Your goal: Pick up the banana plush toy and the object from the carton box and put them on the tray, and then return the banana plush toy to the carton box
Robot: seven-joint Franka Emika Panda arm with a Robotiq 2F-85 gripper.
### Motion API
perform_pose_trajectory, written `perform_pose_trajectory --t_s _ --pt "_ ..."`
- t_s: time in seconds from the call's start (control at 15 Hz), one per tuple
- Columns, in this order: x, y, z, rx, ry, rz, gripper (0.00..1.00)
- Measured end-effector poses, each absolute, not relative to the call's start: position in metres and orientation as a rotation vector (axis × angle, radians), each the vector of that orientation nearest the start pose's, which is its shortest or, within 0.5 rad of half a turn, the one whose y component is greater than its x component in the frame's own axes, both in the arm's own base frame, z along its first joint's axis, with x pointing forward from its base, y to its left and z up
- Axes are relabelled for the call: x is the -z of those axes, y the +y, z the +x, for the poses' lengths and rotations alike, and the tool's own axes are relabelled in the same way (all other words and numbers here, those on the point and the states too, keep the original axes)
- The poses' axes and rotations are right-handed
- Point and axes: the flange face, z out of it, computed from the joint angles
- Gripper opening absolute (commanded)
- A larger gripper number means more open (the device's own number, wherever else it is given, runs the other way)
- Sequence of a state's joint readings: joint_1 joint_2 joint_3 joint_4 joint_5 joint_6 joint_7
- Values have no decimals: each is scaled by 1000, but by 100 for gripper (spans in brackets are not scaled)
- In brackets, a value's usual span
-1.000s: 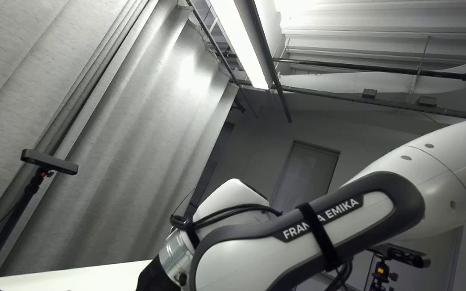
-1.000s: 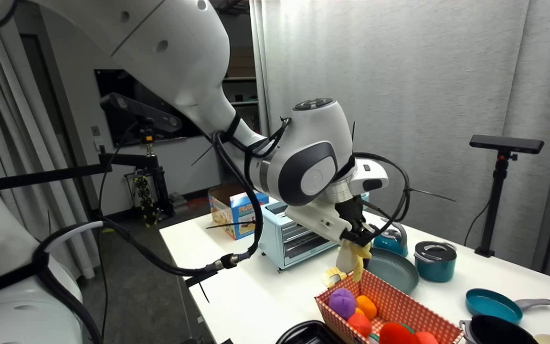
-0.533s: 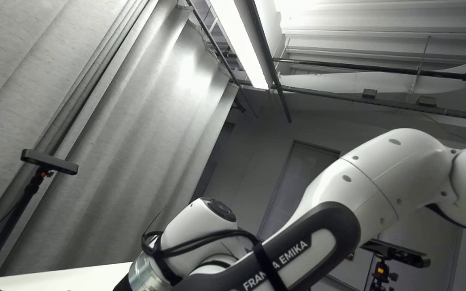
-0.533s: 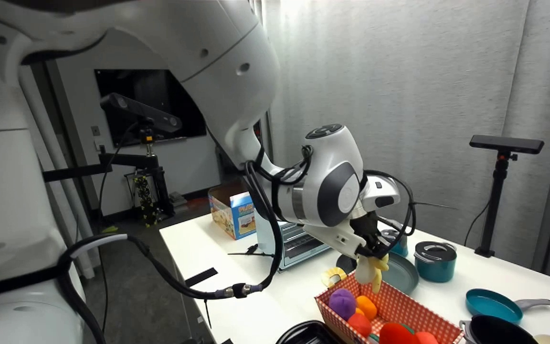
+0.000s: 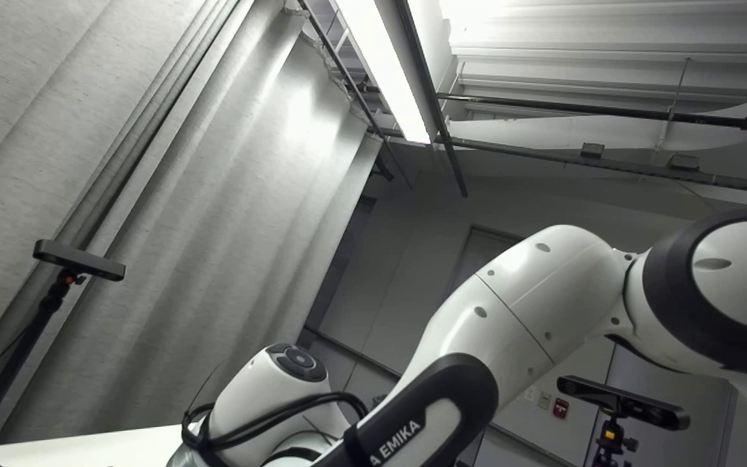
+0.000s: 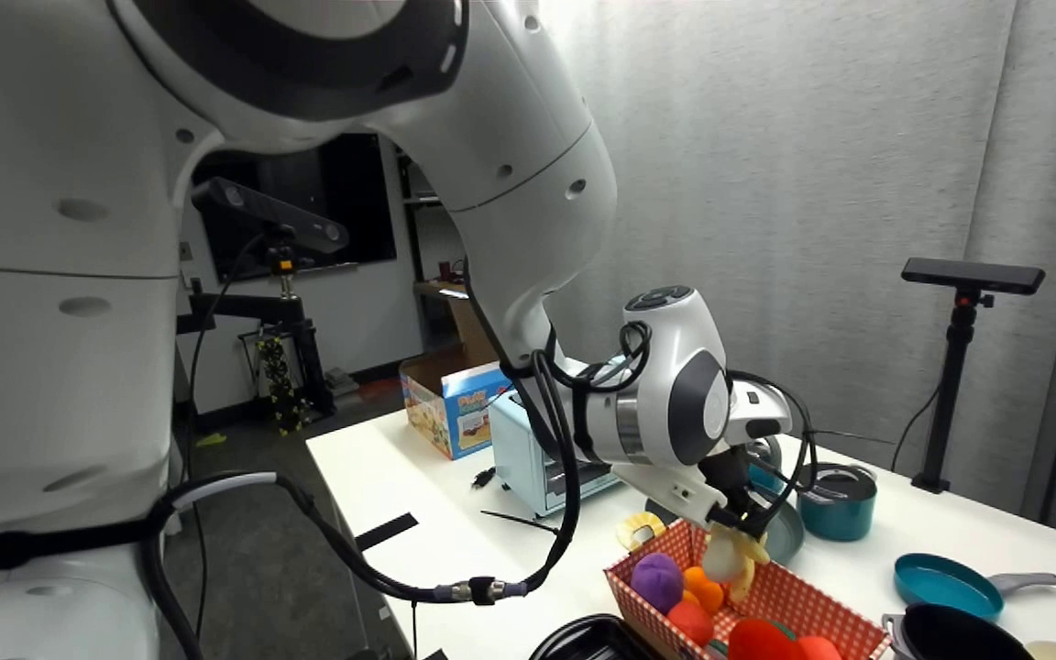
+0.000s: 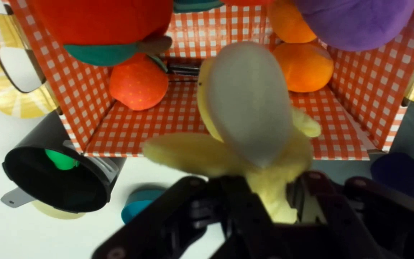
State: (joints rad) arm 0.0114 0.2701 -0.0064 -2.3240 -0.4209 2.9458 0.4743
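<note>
The yellow banana plush toy [image 6: 725, 555], with a pale whitish face, hangs from my gripper [image 6: 741, 524] in an exterior view. In the wrist view the banana plush [image 7: 250, 97] sits between the black fingers of my gripper [image 7: 266, 181], which is opening around its narrow yellow part. The plush overlaps the rim and inside of the red-and-white checked carton box [image 6: 798, 600]; its exact height cannot be told. The box's checked wall [image 7: 135, 135] shows below other plush toys. A black tray [image 6: 574, 637] is partly in view beside the box. Which toy is the other object is unclear.
The box holds purple [image 7: 358, 21], orange [image 7: 302, 68] and red [image 7: 102, 21] plush toys. A black pot [image 7: 56, 180] with something green inside stands beside it. A teal pan [image 6: 945, 587], teal pot [image 6: 840, 509] and light-blue toaster oven [image 6: 528, 458] stand on the white table.
The arm has moved right and down in an exterior view, carrying the banana plush from the box's far corner to over the box. The box and its contents have not moved.
</note>
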Motion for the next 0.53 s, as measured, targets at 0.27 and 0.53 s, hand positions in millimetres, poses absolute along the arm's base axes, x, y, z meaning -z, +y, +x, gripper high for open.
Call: perform_pose_trajectory --t_s 0.27,0.53 --pt "-245 30 552 558 108 -3162 92" --pt "-245 30 552 558 110 -3163 100"
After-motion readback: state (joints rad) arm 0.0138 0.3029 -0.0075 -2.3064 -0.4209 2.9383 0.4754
